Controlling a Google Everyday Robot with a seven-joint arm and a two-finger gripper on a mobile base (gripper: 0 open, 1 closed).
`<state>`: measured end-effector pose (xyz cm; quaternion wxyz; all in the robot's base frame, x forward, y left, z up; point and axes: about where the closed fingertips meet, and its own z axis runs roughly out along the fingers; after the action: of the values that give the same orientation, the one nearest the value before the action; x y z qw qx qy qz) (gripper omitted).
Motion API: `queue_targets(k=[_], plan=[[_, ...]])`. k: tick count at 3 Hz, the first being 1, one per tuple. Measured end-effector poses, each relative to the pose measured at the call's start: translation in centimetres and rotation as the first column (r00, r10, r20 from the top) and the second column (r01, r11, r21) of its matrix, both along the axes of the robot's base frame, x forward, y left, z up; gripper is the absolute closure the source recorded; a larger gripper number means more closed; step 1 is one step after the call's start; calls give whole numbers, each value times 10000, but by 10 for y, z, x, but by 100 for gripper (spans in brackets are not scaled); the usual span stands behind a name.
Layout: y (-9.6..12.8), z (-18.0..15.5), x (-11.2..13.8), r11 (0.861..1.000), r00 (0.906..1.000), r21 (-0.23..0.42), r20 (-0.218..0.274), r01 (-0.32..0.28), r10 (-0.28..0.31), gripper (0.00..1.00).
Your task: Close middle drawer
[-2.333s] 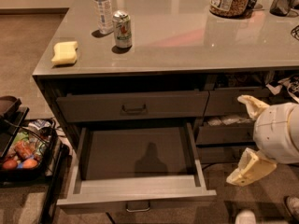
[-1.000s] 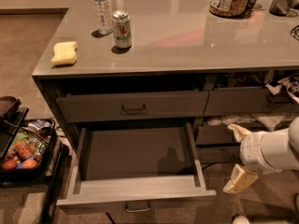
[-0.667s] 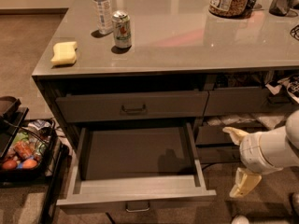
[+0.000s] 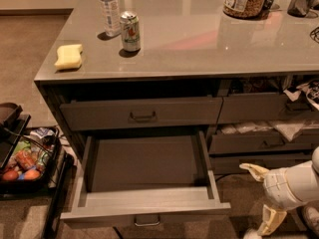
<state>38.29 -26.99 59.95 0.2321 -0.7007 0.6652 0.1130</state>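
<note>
Plainly, the middle drawer (image 4: 144, 166) stands pulled far out from the cabinet, its bare grey floor open to view and its low front reaching toward the camera, with the small metal loop handle (image 4: 147, 221) centred on the front at the very bottom of the view. That is why the claw (image 4: 245, 200) sits so low: it hangs off to the right of the drawer's front right corner, near it but apart, down by the floor at about the height of the drawer front. Its two cream fingers (image 4: 255, 172) are spread wide, one above the other, and hold nothing. To my eye this suits a push rather than a grip, since shutting a drawer needs only a flat press on the front. The claw is beside the corner and not in front of it, so it would likely have to come round to the front face before any shove could count. The taller drawer above (image 4: 142, 113) is shut, which leaves the open one free to slide under it. On the bench (image 4: 209, 44) a can (image 4: 130, 31), a water bottle (image 4: 108, 9) and a yellow sponge (image 4: 69, 56) stand well back from the work. The drawers at right (image 4: 259, 131) show white bags.
</note>
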Motion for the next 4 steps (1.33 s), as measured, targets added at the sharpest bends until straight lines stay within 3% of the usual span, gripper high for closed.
queue_targets(k=[1,2,3,4], plan=[[0,0,0,10000,10000,-1,-1,-1,1,0],[6,-22,1,9998,9997,-171,-208,-111,108,0],[21,-71,-9,9997,9958,114,-884,-211,220,0],[41,-127,-29,9975,9825,703,-1857,10,121,0]])
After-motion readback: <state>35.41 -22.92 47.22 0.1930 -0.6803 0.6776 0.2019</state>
